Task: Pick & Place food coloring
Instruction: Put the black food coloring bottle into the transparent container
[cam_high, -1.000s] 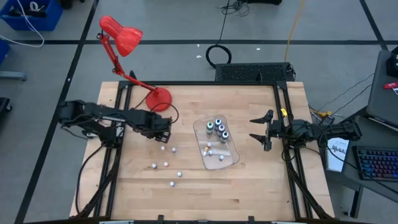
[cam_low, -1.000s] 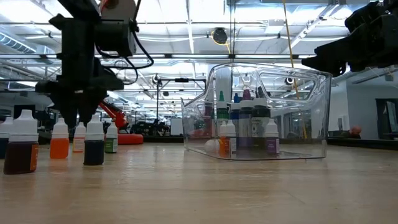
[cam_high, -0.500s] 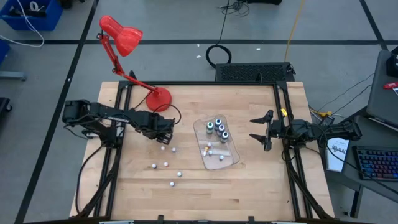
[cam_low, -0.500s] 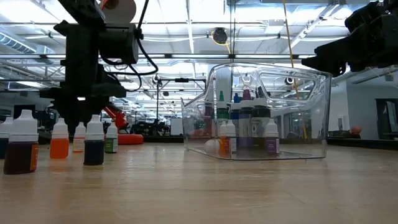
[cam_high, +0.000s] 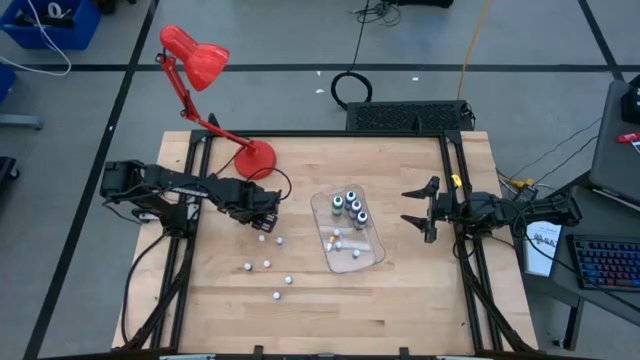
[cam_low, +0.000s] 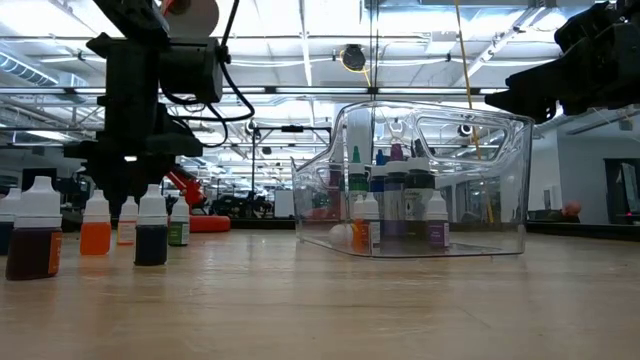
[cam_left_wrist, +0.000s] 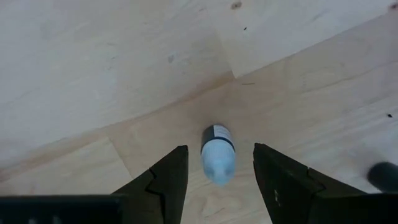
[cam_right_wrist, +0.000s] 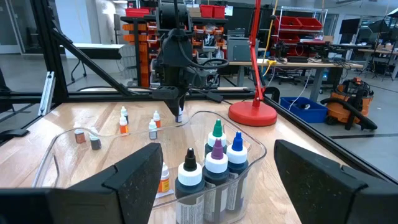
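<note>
Table (cam_high: 400, 170): pale wood top, bearing every item below.

Lamp (cam_high: 205, 60): red, base at about 10 o'clock from the table's centre, clear of the working area.

Left arm: reaches in from 9 o'clock. Left gripper (cam_high: 265, 215) points straight down, fingers parted, with one small bottle (cam_left_wrist: 217, 152) standing between them, not touched on either side. Judged as lined up for a pinch not yet made.

Right arm: waits at 3 o'clock. Right gripper (cam_high: 418, 212) has its fingers spread wide, holding nothing, facing the tray, apparently kept back so as not to crowd it.

Tray (cam_high: 378, 255): clear plastic, just right of centre, serving as the collecting place.

Food coloring: larger bottles (cam_high: 350, 205) upright in the tray's 12 o'clock end, a few small ones beside them; loose small bottles (cam_high: 268, 265) are scattered around 7 to 8 o'clock of the tray, awaiting transfer.
</note>
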